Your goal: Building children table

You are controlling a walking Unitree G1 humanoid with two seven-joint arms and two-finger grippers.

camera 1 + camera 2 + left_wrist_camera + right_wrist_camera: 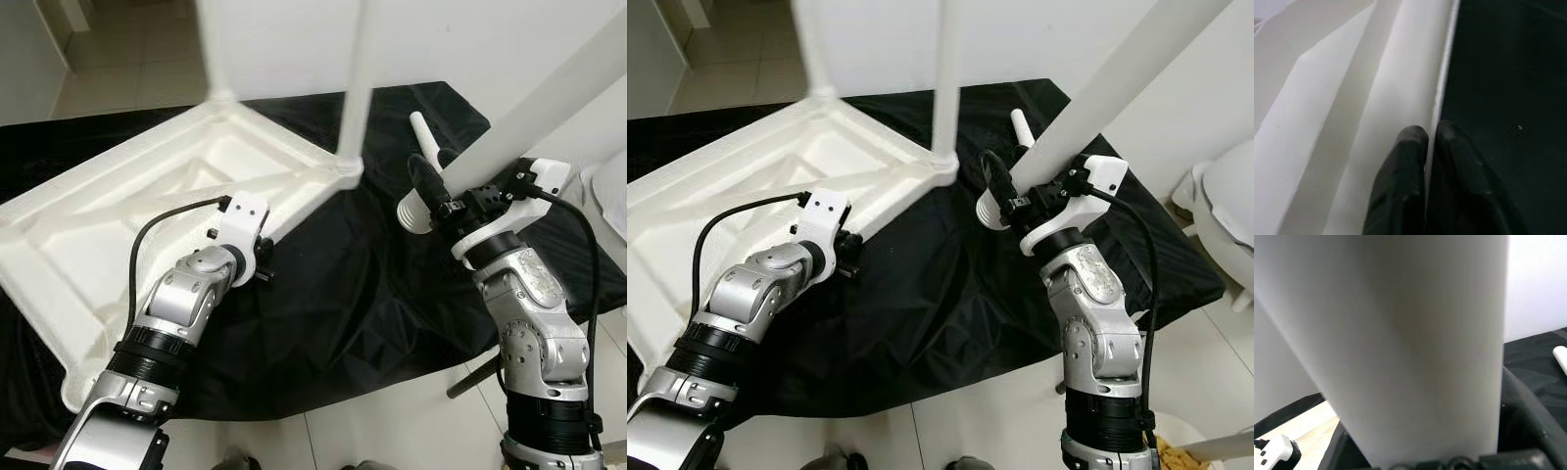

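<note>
The white table top [118, 211] lies upside down on a black cloth [353, 294]. Two white legs [353, 88] stand upright at its far corners. My left gripper [1430, 134] is shut on the table's near right rim [1442, 93], one black finger on each side of the thin edge. My right gripper [443, 193] is shut on a third white leg [534, 113], held at a slant with its ribbed end [411, 211] pointing down toward the cloth beside the table's corner. Another loose leg [423, 137] lies on the cloth behind it.
The cloth covers a work table on a pale tiled floor [392, 431]. A white wall stands right behind the table. A white rounded object [1229, 220] sits at the far right. A dark leg of the work table stands on the floor near my right arm.
</note>
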